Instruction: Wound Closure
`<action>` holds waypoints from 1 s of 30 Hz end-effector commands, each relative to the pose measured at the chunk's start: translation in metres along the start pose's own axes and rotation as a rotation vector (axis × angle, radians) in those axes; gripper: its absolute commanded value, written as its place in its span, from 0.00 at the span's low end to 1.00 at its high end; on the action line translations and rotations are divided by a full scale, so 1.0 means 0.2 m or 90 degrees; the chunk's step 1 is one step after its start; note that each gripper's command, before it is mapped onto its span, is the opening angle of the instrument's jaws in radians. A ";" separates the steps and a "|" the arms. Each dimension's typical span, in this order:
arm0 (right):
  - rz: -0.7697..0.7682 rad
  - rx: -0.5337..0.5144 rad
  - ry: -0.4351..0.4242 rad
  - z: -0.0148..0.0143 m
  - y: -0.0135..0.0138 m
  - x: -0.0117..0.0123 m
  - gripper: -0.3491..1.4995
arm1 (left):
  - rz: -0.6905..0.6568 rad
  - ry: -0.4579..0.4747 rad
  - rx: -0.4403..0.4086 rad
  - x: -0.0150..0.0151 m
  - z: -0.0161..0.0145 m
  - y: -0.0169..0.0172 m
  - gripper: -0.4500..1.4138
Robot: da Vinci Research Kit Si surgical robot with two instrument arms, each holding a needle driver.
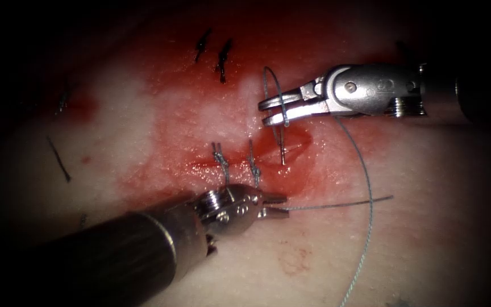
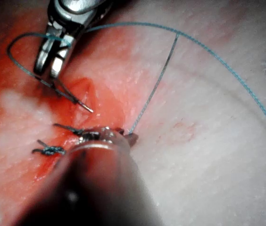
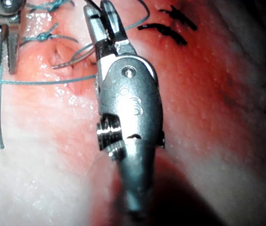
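The right tool (image 1: 273,111) reaches in over the tissue (image 1: 427,227) from its right edge, its jaws parted around the needle (image 1: 283,132) partway along its curve. From the jaws the needle arcs up and over, and its other end points down into the open right end of the cut (image 1: 282,153); whether the tip touches or enters the tissue there cannot be told. In the right wrist view the same tool's jaws are open by the needle (image 3: 71,59) just beside the cut.

The left tool (image 1: 275,206) lies below the cut, its jaws closed on the thread (image 1: 336,203) close to its free end, which runs right from the jaws. More thread sweeps from the needle down toward the tissue's lower edge. In the left wrist view the thread (image 2: 152,94) rises from the left tool toward the long arc.

Two knotted stitches (image 1: 221,159) cross the cut left of the needle. Red fluid (image 1: 188,113) stains the tissue around the cut, and dark marks (image 1: 214,51) sit near its upper edge.
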 end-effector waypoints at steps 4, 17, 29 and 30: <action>0.222 0.008 0.007 0.004 0.002 -0.003 0.00 | -0.003 -0.002 0.000 -0.002 0.002 0.000 0.41; 0.490 0.043 0.090 0.009 -0.004 -0.013 0.00 | -0.001 -0.006 0.000 -0.003 0.004 0.002 0.41; 0.561 0.012 0.146 0.014 -0.019 -0.027 0.00 | 0.000 -0.004 -0.015 -0.002 -0.007 0.007 0.40; 0.561 0.012 0.146 0.014 -0.019 -0.027 0.00 | 0.000 -0.004 -0.015 -0.002 -0.007 0.007 0.40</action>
